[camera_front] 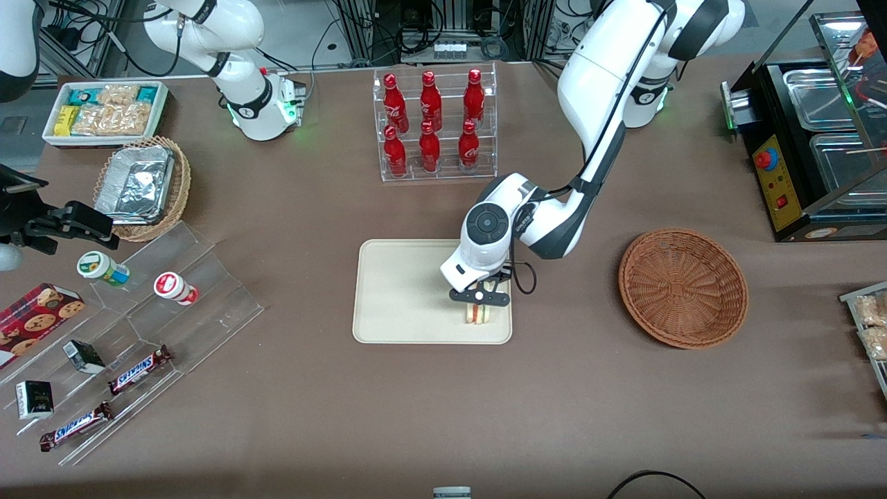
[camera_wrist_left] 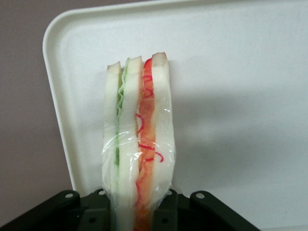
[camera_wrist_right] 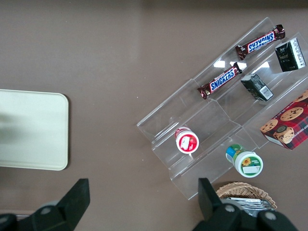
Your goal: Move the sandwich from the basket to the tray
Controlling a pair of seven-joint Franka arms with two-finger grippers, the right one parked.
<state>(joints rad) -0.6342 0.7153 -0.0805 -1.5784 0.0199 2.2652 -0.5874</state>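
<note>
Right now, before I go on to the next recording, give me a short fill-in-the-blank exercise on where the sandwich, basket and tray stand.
1. The sandwich is over the ____, at the tray's corner nearest the front camera on the working arm's end.
2. The gripper is shut on the ____.
3. The basket holds ____.
4. The sandwich's filling edge shows red-orange and ____ layers.

Missing words: tray; sandwich; nothing; green

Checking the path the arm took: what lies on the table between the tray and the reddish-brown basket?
Nothing; in the front view only bare brown tablecloth separates the tray from the basket. The gripper holds the sandwich over the tray.
</note>
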